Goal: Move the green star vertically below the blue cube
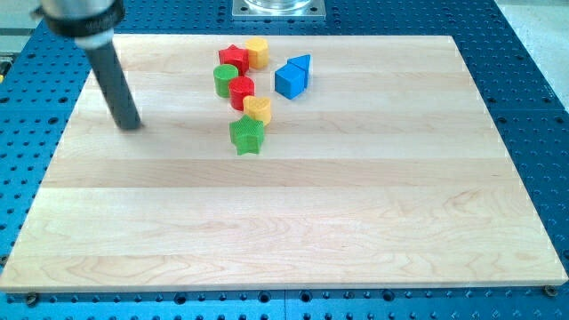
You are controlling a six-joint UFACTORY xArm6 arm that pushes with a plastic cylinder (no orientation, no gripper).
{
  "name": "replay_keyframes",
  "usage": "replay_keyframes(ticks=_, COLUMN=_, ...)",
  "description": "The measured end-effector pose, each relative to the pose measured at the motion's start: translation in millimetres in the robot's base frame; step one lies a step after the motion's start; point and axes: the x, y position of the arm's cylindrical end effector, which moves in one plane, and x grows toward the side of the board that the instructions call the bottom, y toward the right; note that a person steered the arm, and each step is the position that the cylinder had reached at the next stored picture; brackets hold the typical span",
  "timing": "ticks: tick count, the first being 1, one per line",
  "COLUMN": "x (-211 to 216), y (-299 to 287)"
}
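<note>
The green star (247,135) lies on the wooden board (284,222), below and left of the blue cube (290,81). A blue triangular block (302,64) touches the cube at its upper right. My tip (131,124) rests on the board at the view's left, well left of the green star and apart from all blocks. The rod rises from it toward the upper left corner.
A cluster stands just above the green star: a yellow block (258,108), a red block (242,90), a green cylinder (225,79), a red star (233,59) and a yellow block (257,52). A metal mount (279,8) sits past the board's top edge.
</note>
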Motion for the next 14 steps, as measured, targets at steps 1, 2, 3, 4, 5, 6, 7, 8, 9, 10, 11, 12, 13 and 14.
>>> replay_keyframes(ticks=1, x=16, y=57)
replay_keyframes(ticks=2, x=15, y=92)
replay_keyframes(ticks=3, x=15, y=99)
replay_keyframes(ticks=4, x=15, y=151)
replay_keyframes(ticks=5, x=15, y=198)
replay_keyframes(ticks=6, x=15, y=199)
replay_keyframes(ticks=7, x=18, y=199)
replay_keyframes(ticks=8, x=25, y=213)
replay_keyframes(ticks=9, x=18, y=220)
replay_keyframes(ticks=10, x=-4, y=240)
replay_keyframes(ticks=11, x=-3, y=240)
replay_keyframes(ticks=12, x=44, y=221)
replay_keyframes(ticks=13, x=49, y=157)
replay_keyframes(ticks=14, x=21, y=144)
